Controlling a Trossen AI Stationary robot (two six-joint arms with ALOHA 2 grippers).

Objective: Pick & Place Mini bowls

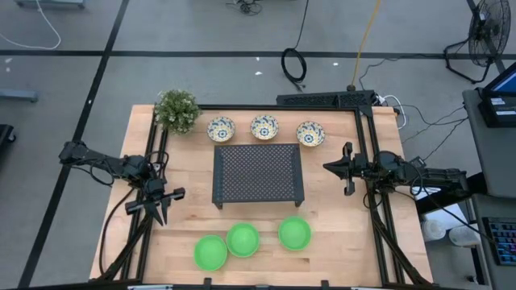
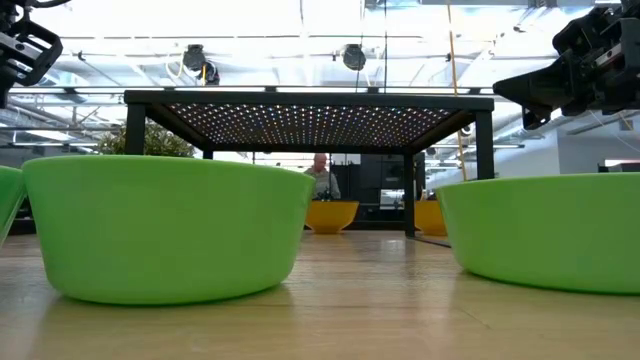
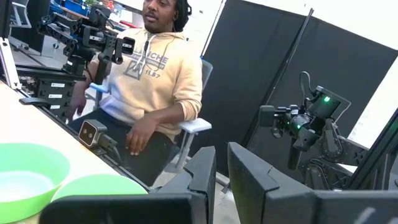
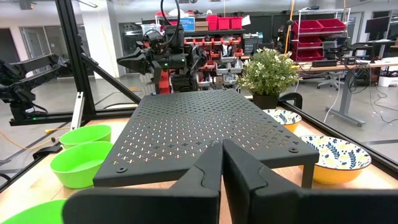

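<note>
Three green bowls (image 1: pixel 243 239) sit at the table's near edge, three patterned bowls (image 1: pixel 264 126) beyond the rack (image 1: pixel 257 171). Left gripper (image 1: pixel 158 206), slightly open, and right gripper (image 1: pixel 347 168), clenched, hover empty, well apart from them.

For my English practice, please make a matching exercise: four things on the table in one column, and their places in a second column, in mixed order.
1. green bowls
2. floral bowls
3. black rack
4. potted plant

a. table's middle
b. a far corner, on the left arm's side
c. row along the far edge
d. row along the near edge

Pairs: 1-d, 2-c, 3-a, 4-b
</note>
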